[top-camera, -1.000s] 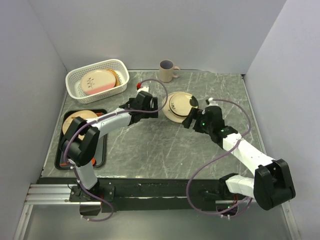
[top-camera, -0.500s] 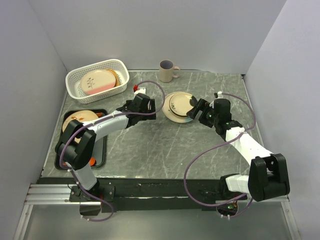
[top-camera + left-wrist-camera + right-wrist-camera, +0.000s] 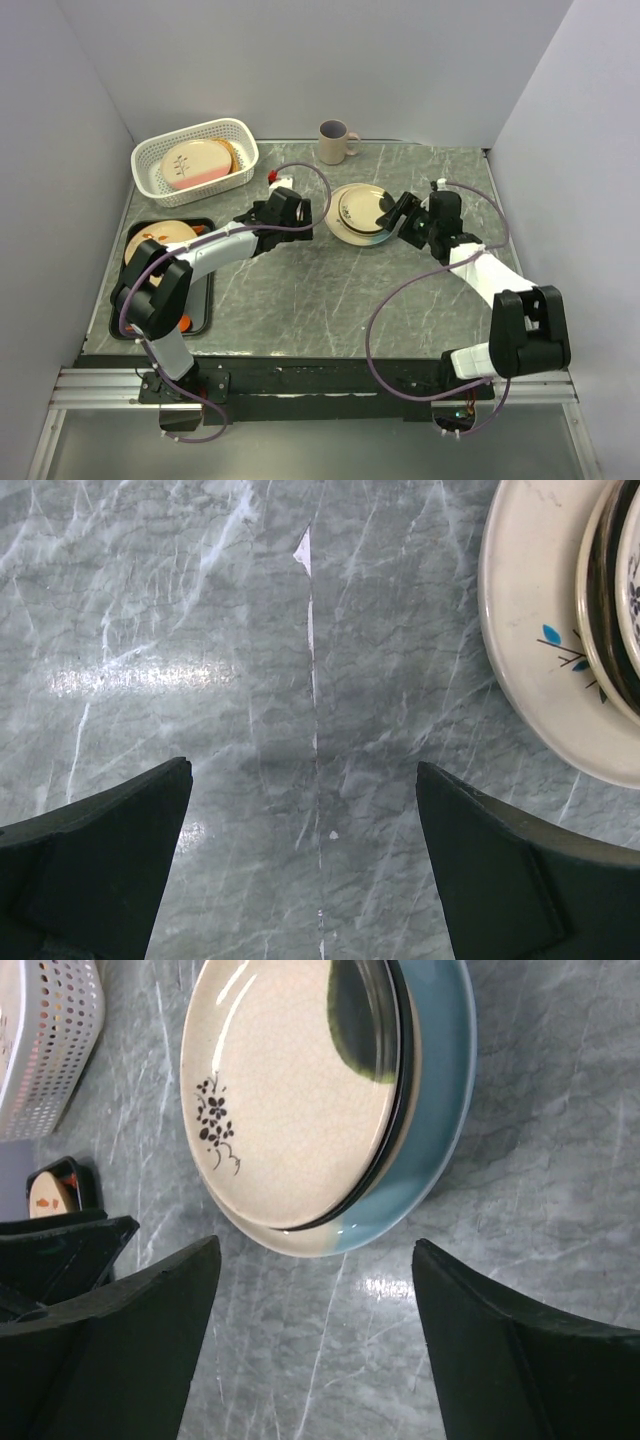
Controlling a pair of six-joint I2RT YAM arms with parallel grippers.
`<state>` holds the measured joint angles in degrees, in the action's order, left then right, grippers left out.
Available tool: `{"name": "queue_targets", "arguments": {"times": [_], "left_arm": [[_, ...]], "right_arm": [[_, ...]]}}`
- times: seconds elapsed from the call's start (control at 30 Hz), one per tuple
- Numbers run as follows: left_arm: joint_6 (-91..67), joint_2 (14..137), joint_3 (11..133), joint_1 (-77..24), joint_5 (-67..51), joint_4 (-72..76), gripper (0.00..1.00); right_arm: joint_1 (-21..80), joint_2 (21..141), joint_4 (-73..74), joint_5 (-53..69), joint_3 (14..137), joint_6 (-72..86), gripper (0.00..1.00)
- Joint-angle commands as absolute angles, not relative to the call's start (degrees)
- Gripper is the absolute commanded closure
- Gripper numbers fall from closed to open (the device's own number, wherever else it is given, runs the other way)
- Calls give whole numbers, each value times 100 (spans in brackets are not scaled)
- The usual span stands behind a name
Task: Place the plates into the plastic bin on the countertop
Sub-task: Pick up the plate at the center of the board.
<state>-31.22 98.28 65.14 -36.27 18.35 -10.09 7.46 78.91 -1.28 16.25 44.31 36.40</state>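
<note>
A stack of plates [image 3: 357,213] lies mid-countertop [image 3: 330,290]: a cream plate with a black flower sprig [image 3: 290,1090] on top and a pale white-blue plate [image 3: 442,1110] at the bottom. My right gripper [image 3: 315,1250] [image 3: 392,212] hangs open just short of the stack's right rim, nothing between its fingers. My left gripper [image 3: 302,770] [image 3: 303,214] is open over bare marble left of the stack, whose bottom plate [image 3: 540,650] shows at the upper right of the left wrist view. The white plastic bin [image 3: 150,165] at the back left holds a half-pink plate with a twig [image 3: 190,163].
A beige mug [image 3: 335,142] stands at the back, behind the stack. A flat black tray [image 3: 200,300] at the left edge carries more plates [image 3: 160,240]. The bin's perforated wall [image 3: 50,1040] and a tray corner [image 3: 55,1185] show in the right wrist view. Grey walls enclose the countertop.
My right gripper has swung from the stack's near side round to its right rim, and its jaws have narrowed a little. The left gripper has drawn slightly back from the stack.
</note>
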Motion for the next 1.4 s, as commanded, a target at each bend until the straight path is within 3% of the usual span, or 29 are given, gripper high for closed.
{"name": "queue_targets", "arguments": {"times": [0.0,0.73,0.9,1.1,1.37], "left_arm": [[-3261,9554,6486,-3683,1960,-1063,1],[-3322,9413,6416,-3735,2145,-1319,1],[-3357,9457,6407,-3744,2083,-1257,1],[-3384,9457,6363,-3753,1995,-1151,1],[-3366,9483,6512,-3744,1802,-949,1]], "right_arm": [[686,8155,-580,1828,4763,3788,19],[677,8974,-650,1574,5194,3964,55],[677,9105,-650,1529,5238,3973,82],[677,9185,-677,1547,5238,3964,100],[668,9150,-808,1652,5159,3937,100]]}}
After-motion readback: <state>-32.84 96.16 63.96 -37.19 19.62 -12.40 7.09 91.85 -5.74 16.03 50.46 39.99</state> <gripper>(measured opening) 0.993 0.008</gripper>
